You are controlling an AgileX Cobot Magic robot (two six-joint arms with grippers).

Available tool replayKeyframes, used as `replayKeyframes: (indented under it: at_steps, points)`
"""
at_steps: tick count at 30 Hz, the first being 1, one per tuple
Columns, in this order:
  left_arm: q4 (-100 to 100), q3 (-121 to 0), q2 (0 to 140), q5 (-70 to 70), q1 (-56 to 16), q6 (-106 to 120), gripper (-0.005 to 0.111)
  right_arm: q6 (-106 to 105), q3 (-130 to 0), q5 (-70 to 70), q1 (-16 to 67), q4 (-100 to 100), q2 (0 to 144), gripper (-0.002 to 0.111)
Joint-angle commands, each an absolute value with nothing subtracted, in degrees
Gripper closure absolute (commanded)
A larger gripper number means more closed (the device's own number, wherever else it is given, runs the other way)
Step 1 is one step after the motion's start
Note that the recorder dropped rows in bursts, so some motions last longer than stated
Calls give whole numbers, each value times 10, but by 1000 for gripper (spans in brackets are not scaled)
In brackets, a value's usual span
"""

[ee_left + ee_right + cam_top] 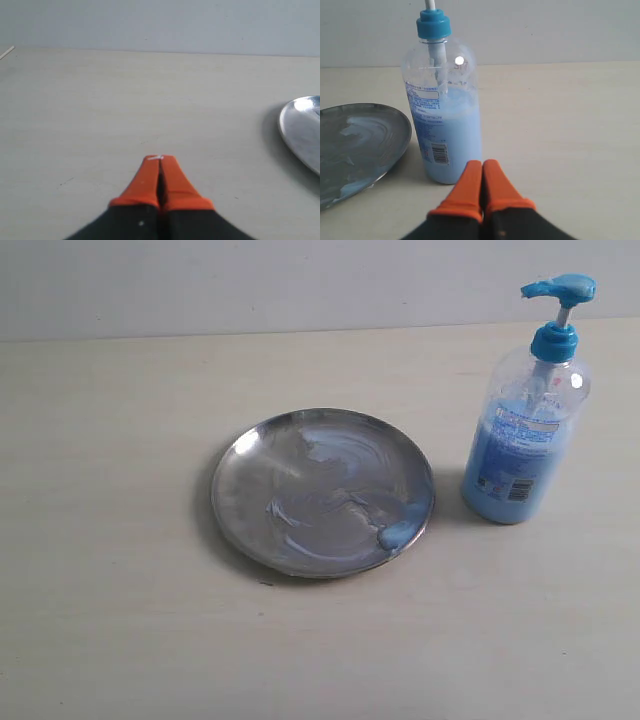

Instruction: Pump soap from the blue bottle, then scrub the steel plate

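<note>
Right end effector (482, 162): clenched, empty; blue bottle (445, 125) is stood upright just ahead. Left end effector (160, 159): clenched, empty; steel plate (300, 125), smeared with soap (397, 533), is set apart, ahead.

Pale cream wood-grain tabletop (120, 630), shiny round steel plate (250, 455) lying flat near the middle, soft shadow along its left edge, upright blue bottle (520, 455) with pump head standing just beside the plate's right rim, not touching

left pincer (160, 165) closed, right pincer (482, 170) closed — both empty
</note>
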State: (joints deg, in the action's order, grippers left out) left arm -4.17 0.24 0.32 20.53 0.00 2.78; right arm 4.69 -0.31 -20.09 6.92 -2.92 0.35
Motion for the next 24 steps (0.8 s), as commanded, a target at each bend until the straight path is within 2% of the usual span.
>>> replayKeyframes:
  at_steps: [1, 24]
  points:
    - [-42, 0, 0, 202, 1, 29, 107, 47, 0, -192, 66, -29, 0, 108]
    - [-42, 0, 0, 202, 0, 31, 107, 47, -8, -192, 66, -31, 3, 108]
